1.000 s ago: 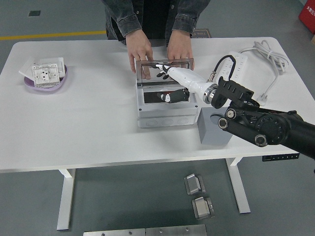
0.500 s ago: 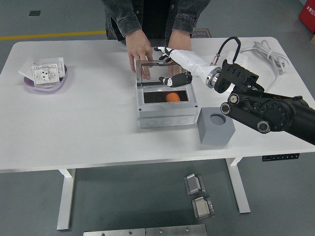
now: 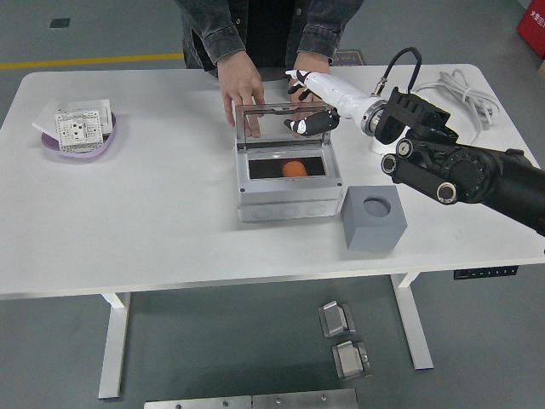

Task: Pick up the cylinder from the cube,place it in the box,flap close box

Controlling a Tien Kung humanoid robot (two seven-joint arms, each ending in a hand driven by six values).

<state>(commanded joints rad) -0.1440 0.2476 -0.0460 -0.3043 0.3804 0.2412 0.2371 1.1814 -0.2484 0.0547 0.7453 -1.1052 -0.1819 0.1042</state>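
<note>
Cylinder (image 3: 293,169) orange, inside box (image 3: 289,198); right hand (image 3: 312,104) fingers spread, empty; no legible writing.

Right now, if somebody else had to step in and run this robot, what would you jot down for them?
Right hand: at the far right corner of the box, by the raised clear lid, fingers spread, holding nothing.
Left hand: out of view.
Orange cylinder: lying inside the open box.
Grey cube: right of the box, its socket empty.
A person's hand is behind the lid's left side; the other is behind the robot's hand.
Done: cylinder picked up and dropped in.
Left: flap the lid shut.
</note>
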